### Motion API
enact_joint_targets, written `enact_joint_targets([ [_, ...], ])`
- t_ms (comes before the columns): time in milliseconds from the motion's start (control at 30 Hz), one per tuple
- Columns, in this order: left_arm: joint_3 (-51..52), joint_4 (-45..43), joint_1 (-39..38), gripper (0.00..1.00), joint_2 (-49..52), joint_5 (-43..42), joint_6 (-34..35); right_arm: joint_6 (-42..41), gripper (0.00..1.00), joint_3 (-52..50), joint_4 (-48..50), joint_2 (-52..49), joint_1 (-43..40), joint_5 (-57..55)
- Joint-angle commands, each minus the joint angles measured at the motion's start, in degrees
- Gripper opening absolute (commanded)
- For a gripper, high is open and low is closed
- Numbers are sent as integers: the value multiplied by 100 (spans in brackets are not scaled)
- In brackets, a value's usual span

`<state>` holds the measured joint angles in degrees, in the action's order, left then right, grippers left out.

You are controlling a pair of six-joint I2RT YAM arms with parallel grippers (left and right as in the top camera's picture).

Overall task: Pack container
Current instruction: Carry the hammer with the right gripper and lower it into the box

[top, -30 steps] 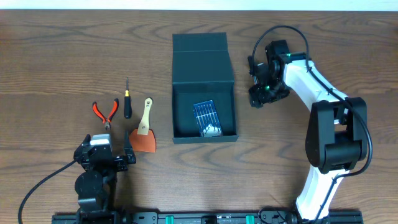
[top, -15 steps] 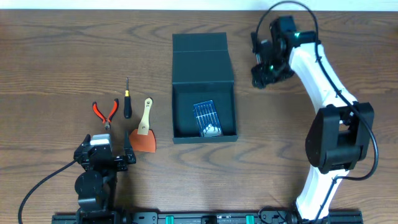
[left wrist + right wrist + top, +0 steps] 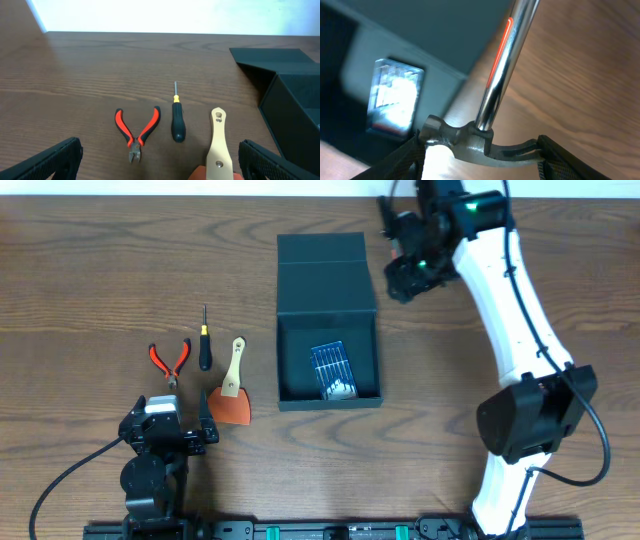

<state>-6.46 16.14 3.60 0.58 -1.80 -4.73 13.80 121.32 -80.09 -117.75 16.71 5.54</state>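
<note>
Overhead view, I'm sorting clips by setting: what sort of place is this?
Probably a robot lab bench: two arms at a wooden table, the right gripper holding a hammer, pliers laid near the container.

Brown wooden table (image 3: 100,260), bright white wall (image 3: 150,15)

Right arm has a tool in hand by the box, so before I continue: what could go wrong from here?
1. The right gripper grips the hammer at its head end, with the shaft sticking out free; it might pivot or slip.
2. The container already holds a clear case; a dropped hammer could land on it.
3. The open lid flap lies close to the gripper and could be snagged.
</note>
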Motion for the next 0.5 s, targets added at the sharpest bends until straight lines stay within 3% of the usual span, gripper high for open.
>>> enact_joint_targets([
  [0,136,44,-13,98,-35,-59,7,-72,38,275,-234,-22,446,28],
  [467,136,44,-13,98,-35,-59,9,-87,34,262,-1119,-22,1602,31],
])
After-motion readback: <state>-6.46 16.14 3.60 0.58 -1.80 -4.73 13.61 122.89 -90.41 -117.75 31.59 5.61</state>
